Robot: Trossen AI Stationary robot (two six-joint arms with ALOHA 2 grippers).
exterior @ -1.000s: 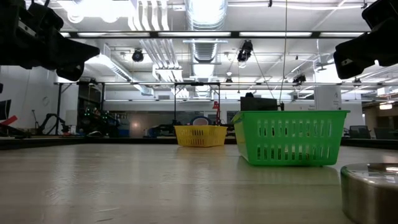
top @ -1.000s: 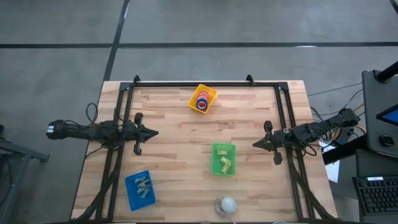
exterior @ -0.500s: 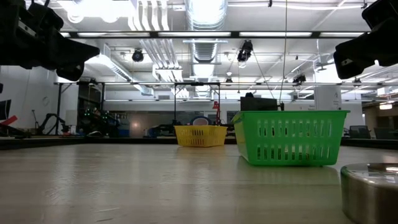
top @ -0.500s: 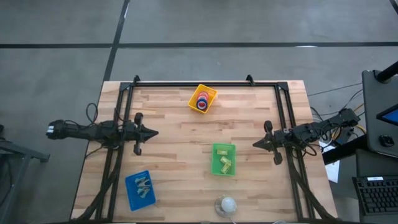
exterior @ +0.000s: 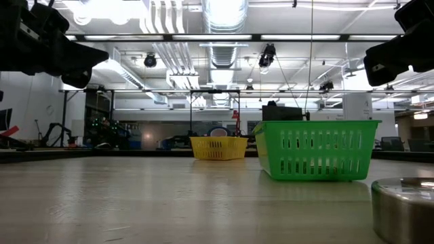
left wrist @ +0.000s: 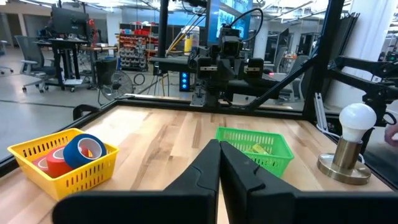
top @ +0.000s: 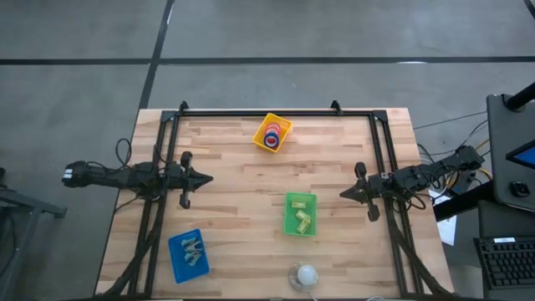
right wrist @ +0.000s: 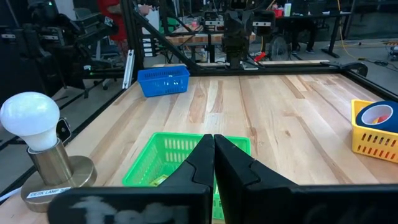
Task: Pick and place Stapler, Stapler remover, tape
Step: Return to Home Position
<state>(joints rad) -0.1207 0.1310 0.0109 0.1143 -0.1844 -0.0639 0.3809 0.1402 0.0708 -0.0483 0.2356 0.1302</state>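
The tape rolls (top: 272,135), red and dark blue, lie in a yellow bin (top: 282,125) near the table's far edge; the left wrist view shows them (left wrist: 73,154) piled inside. A green bin (top: 300,214) right of centre holds yellowish-green items (top: 303,219). A blue bin (top: 187,255) at the near left holds grey items (top: 194,248). My left gripper (top: 209,177) hovers shut over the table's left side, my right gripper (top: 343,194) shut over its right side. Both touch nothing.
A white bulb on a round metal base (top: 305,275) stands at the near edge, just near of the green bin. A black frame (top: 259,112) runs along the far edge and both sides. Bare wood lies between the two grippers.
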